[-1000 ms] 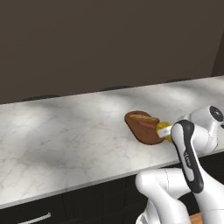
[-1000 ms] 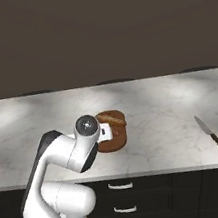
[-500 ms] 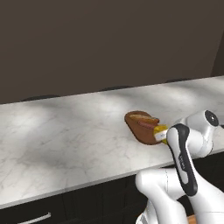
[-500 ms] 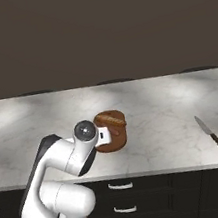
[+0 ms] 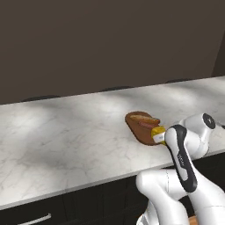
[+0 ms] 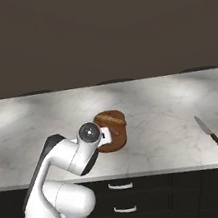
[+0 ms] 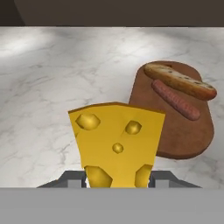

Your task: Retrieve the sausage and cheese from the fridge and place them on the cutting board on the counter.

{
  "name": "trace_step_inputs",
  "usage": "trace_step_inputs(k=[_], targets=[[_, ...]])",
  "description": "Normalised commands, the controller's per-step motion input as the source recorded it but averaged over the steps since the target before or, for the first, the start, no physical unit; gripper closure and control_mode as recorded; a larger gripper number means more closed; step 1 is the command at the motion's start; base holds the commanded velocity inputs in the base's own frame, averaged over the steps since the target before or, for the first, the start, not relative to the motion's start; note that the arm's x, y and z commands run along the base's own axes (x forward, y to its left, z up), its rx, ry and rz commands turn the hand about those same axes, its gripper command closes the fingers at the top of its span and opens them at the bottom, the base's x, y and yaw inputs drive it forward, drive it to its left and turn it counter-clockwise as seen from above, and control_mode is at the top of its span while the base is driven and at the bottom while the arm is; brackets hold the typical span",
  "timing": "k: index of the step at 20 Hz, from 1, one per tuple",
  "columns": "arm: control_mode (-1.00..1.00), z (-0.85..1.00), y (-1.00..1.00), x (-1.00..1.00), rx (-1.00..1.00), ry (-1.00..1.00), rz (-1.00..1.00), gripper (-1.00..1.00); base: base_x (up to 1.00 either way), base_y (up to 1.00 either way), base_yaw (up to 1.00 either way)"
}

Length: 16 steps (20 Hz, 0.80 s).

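My gripper (image 7: 117, 181) is shut on the yellow cheese (image 7: 116, 144), a holed wedge held just above the counter (image 7: 43, 87) at the near left edge of the cutting board (image 7: 192, 135). The reddish-brown sausage (image 7: 175, 99) lies on the board beside a longer tan speckled roll (image 7: 180, 81). In the left base view the cheese (image 5: 158, 133) shows at the board's (image 5: 139, 131) near right edge, partly behind my arm. From the right base view my hand covers the board's (image 6: 115, 139) left side. The fridge is out of view.
A knife (image 6: 209, 132) with a dark handle lies on the counter (image 6: 155, 103) to the right of the board. Black drawer fronts with silver handles (image 6: 119, 186) run below the counter edge. A dark wall stands behind the counter.
My arm has sunk and shifted slightly, carrying the cheese a little closer to the board. The board, sausage and roll have not moved.
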Motion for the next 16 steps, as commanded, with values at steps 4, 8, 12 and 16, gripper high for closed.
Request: trace_step_inputs(k=[4,8,12,16], targets=[[-1.0,0.0,0.01,0.45,-0.01,0.0,0.06,1.0,0.0,0.0,0.0],[-1.0,0.0,0.0,0.36,-0.03,0.01,0.04,1.0,0.0,0.0,0.0],[-1.0,-0.05,0.0,0.19,-0.07,0.05,0.03,1.0,0.0,0.0,0.0],[-1.0,-0.27,0.0,0.02,-0.05,0.04,0.05,1.0,0.0,0.0,0.0]])
